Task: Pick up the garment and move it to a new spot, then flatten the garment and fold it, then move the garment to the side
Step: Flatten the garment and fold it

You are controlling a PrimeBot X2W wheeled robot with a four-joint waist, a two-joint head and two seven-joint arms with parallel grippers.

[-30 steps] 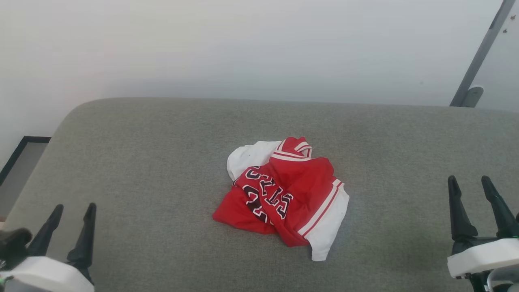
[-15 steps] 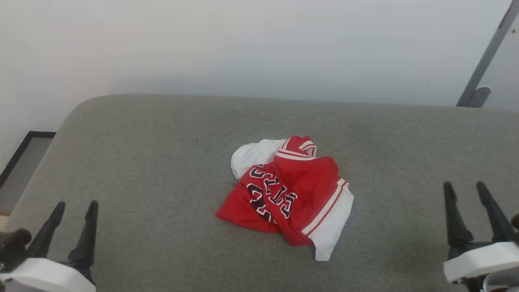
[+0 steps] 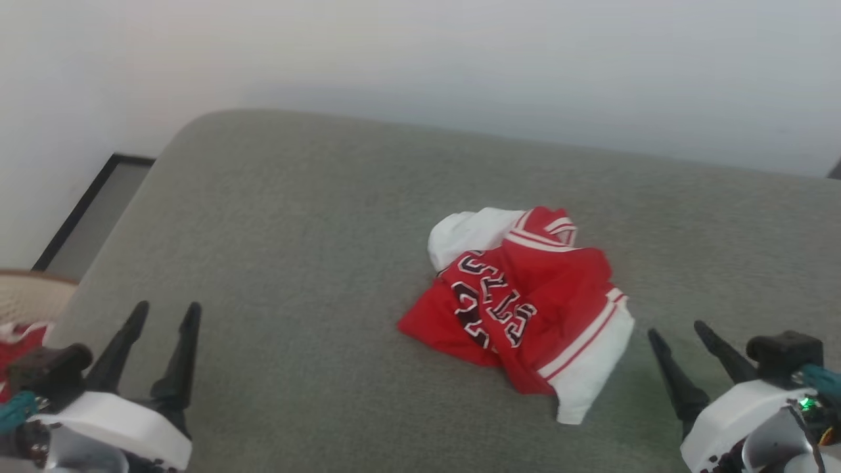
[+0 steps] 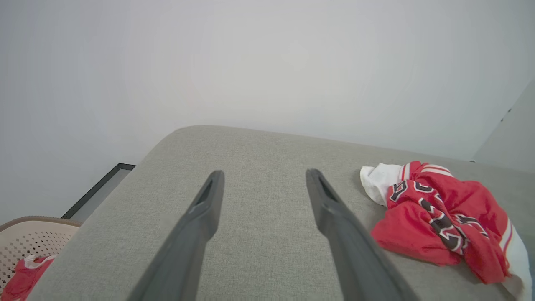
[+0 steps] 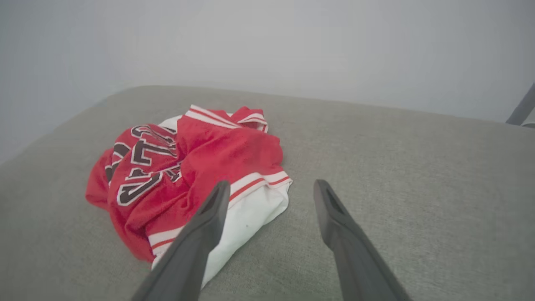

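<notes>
Head view: the grey padded surface (image 3: pixel 295 217) spans the frame, with the garment (image 3: pixel 525 302) crumpled right of centre, its long axis running from upper left to lower right. The right gripper (image 3: pixel 677 328), at lower right with fingers spread and empty, lies near the garment's white lower-right end and is the nearer. The left gripper (image 3: pixel 167 306), at lower left, likewise spread and empty, stands well apart.

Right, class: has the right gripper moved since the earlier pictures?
Yes. The right gripper has come leftward toward the garment, which lies unmoved on the grey cushion; the gap to its white sleeve has nearly closed.
</notes>
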